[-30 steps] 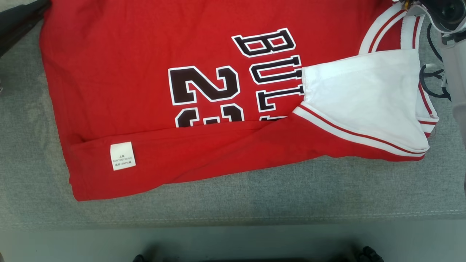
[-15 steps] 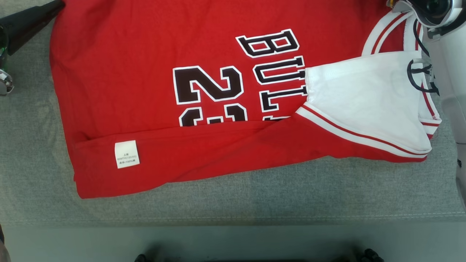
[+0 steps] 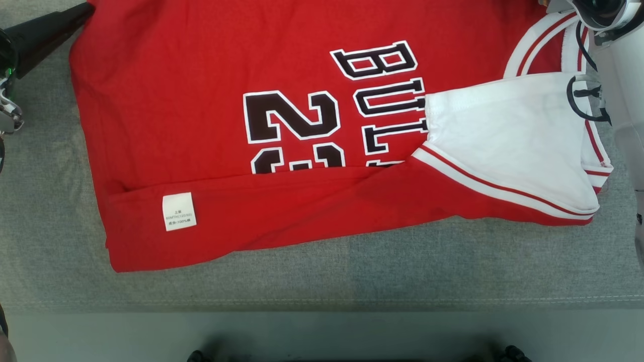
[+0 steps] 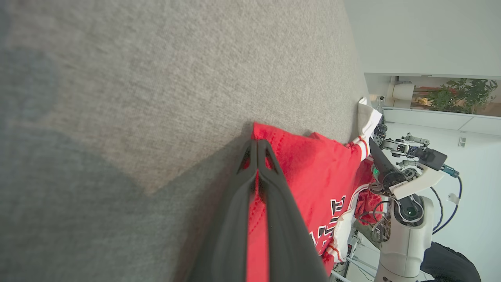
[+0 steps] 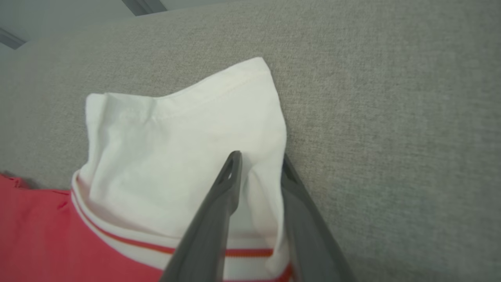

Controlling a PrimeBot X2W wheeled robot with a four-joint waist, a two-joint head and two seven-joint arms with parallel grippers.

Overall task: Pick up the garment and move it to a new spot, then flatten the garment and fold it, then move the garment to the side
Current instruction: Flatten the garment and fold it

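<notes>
Clamped at garment (image 4: 313, 168) corner by left tool (image 4: 257, 143), straddled at white sleeve (image 5: 176, 137) by right tool (image 5: 260, 156), grip there unclear, ready for folding lift.

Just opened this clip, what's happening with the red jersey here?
The robot is partway through folding a red jersey laid on a grey padded surface. The jersey's near edge is already turned over, with the care label showing. The left hand is shut on the jersey's far left corner. The right hand straddles the edge of a white sleeve; whether it is pinching the cloth yet is unclear.
</notes>
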